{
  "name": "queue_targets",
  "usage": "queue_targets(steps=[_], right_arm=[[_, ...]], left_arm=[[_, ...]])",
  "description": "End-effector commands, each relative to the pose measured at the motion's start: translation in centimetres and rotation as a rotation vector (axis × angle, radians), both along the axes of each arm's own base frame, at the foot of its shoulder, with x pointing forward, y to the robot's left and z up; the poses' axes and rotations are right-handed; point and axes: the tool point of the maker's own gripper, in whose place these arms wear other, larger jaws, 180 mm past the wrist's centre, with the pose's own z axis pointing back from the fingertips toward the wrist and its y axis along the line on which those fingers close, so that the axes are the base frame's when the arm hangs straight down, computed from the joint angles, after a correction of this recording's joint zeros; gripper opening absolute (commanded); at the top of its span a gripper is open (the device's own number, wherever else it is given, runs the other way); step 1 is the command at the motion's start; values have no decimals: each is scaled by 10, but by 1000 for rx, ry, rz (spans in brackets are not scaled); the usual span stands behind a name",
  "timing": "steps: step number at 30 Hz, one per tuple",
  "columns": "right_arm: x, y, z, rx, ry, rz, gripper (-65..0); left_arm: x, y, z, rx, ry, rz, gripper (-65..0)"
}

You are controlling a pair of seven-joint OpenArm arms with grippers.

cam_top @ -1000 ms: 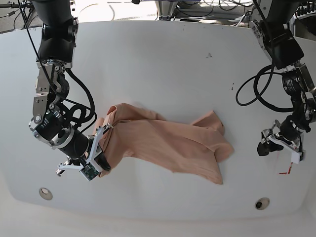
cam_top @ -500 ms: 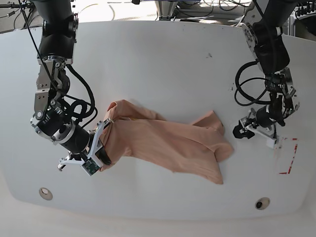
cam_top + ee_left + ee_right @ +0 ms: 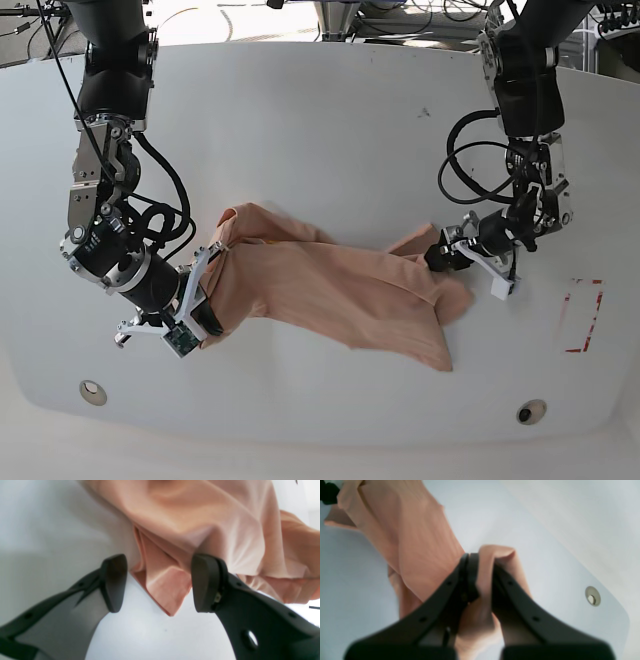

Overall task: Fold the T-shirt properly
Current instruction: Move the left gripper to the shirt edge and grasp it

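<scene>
Two tools at T-shirt [image 3: 330,290] ends, right tool [image 3: 480,565] pinching fabric, left tool [image 3: 157,585] spread astride a corner

My bench [image 3: 330,130] is a wide white top with rounded corners, brightly and evenly lit. Two round metal fittings [image 3: 92,391] sit near its front edge, a red tape outline [image 3: 582,320] marks its right side, and small dark specks [image 3: 424,112] dot it. Tangled cables [image 3: 400,18] lie behind its far edge.
</scene>
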Motion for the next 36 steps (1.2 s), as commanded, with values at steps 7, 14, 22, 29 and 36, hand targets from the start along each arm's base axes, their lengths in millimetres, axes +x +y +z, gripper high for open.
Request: queue_targets(steps=[7, 14, 22, 29, 36], right_arm=[[5, 6, 20, 33, -62, 12, -648], [5, 7, 20, 37, -62, 14, -648], [5, 7, 20, 37, -62, 14, -648], [5, 7, 20, 37, -62, 14, -648], [5, 8, 21, 40, -63, 15, -648]], left_arm=[[-13, -8, 7, 85, 6, -92, -265], [-16, -8, 6, 98, 24, -108, -265], [-16, -17, 3, 142, 30, -153, -265], [-15, -32, -14, 138, 92, -201, -265], [-15, -38, -19, 121, 112, -217, -265]])
